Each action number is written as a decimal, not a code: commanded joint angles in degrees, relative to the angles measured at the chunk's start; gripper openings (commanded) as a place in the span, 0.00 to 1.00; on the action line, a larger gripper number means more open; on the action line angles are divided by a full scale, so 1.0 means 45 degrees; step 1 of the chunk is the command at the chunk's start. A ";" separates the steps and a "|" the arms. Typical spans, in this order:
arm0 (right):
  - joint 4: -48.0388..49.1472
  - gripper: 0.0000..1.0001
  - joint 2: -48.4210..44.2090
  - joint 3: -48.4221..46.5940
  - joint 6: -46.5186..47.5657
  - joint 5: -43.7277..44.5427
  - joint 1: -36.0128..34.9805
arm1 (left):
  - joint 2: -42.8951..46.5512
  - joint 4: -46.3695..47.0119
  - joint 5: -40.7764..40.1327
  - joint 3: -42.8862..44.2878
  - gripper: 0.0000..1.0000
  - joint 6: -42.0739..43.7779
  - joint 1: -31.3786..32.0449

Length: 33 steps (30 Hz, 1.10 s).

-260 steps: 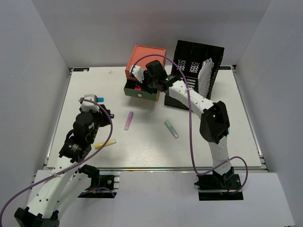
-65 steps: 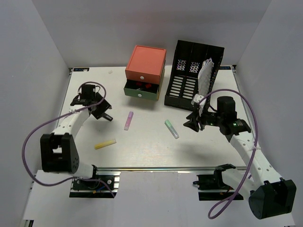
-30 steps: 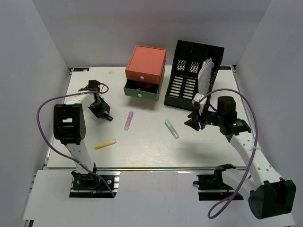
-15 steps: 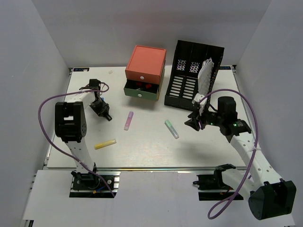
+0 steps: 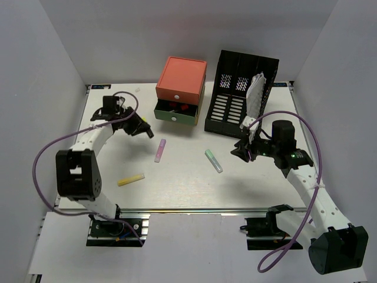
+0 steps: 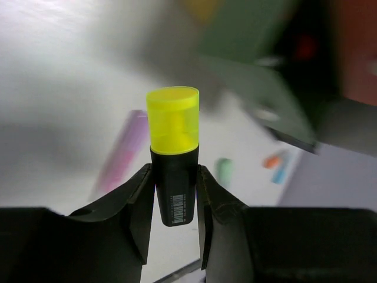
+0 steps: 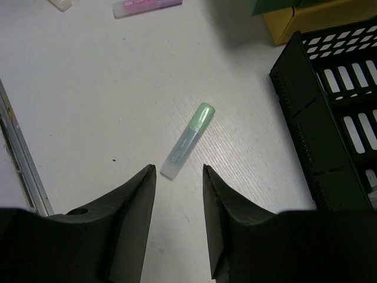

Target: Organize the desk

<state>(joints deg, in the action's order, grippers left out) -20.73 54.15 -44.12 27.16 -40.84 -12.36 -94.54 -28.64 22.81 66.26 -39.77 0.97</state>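
left gripper (image 6: 175, 197): fingers clamped on black highlighter (image 6: 173, 177), yellow cap sticking out past the tips. right gripper (image 7: 178, 172): jaws apart, nothing between them, green highlighter (image 7: 188, 140) lying just beyond the tips on the desk (image 5: 177, 183). Top view: desk spans under both arms, rail on its 6 o'clock edge; pink highlighter (image 5: 159, 150) at 5 o'clock of left gripper; drawer box (image 5: 181, 79) at desk's 12 o'clock.

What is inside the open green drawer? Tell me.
The green drawer shows a few red and dark items; they are too small to identify. Its rear is hidden under the orange top.
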 commanded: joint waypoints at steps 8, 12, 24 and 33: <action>0.0486 0.00 -0.0120 0.0058 -0.0058 -0.0124 0.0130 | 0.1187 0.6678 0.3293 0.0113 0.00 -0.5790 0.1226; 0.0544 0.00 -0.0217 0.0097 -0.0097 -0.0085 0.0246 | 0.0600 0.7123 0.1928 0.0685 0.00 -0.6978 0.1774; 0.0584 0.00 -0.0295 0.0117 -0.0117 -0.0026 0.0305 | 0.0462 0.6445 -0.2545 0.0958 0.00 -0.9208 0.3162; 0.0603 0.00 -0.0314 0.0136 -0.0117 0.0013 0.0325 | -0.0181 0.5254 -0.4462 0.1857 0.01 -0.9873 0.4003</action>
<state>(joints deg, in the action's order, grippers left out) -19.86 53.93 -44.07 27.00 -40.62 -11.25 -94.70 -2.70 7.20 71.53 -82.61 18.24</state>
